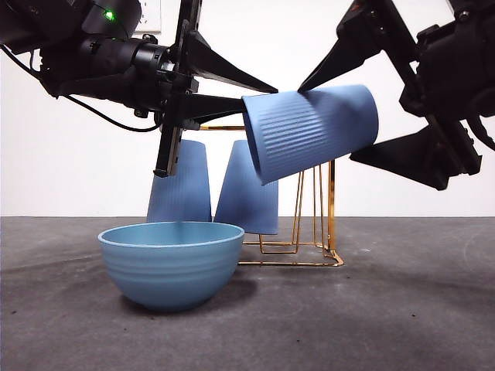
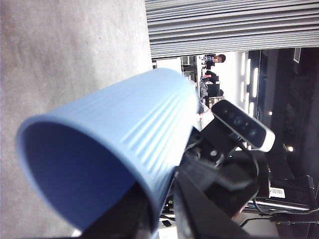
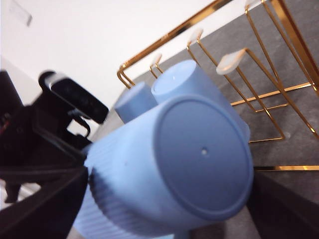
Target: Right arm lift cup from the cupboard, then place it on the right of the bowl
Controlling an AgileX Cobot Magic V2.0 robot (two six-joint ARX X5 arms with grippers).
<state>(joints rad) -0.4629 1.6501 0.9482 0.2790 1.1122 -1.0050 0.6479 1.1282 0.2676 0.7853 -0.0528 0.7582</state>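
A ribbed light-blue cup (image 1: 313,131) hangs on its side in the air above the gold wire cupboard (image 1: 332,202). My left gripper (image 1: 259,94), the arm with the green light, is shut on the cup's rim, one jaw inside the mouth and one outside (image 2: 149,219). My right gripper (image 1: 328,124) is open, its two jaws straddling the cup's closed base (image 3: 199,159) above and below. The light-blue bowl (image 1: 170,263) sits on the table at the front left, below the cup.
Two more ribbed cups (image 1: 182,185) (image 1: 247,193) stand upside down on the rack's left pegs, behind the bowl; they also show in the right wrist view (image 3: 137,99) (image 3: 184,82). The rack's right pegs (image 3: 232,59) are bare. Dark table extends right of the rack.
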